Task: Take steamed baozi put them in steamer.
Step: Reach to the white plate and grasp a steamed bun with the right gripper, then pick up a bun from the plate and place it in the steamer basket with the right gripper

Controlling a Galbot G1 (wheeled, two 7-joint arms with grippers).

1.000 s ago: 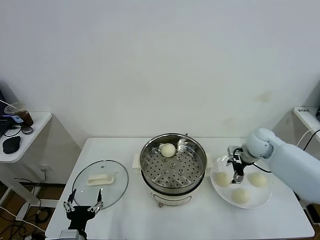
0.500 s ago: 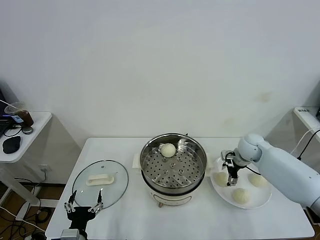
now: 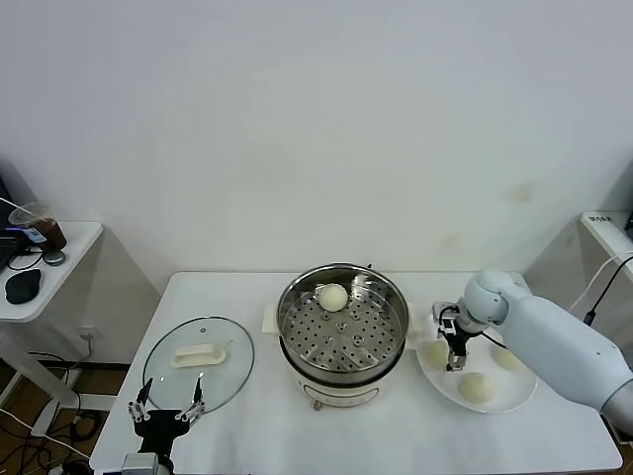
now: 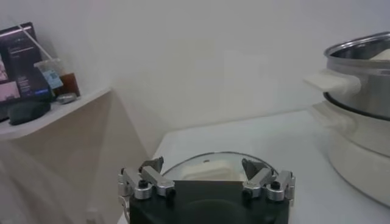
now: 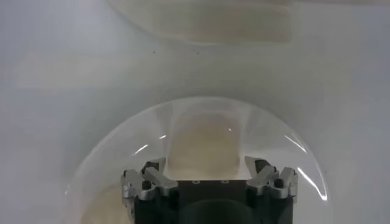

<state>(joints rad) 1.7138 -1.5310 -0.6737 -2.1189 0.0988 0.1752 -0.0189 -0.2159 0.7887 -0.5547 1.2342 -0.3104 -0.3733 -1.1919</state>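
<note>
Above white plate, right gripper open, over smooth round baozi

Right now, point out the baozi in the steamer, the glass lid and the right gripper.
baozi in the steamer (image 3: 332, 297), head view, top of bun.
glass lid (image 3: 226, 374), head view, bare glass.
right gripper (image 3: 455, 364), head view, between fingertips.
</note>
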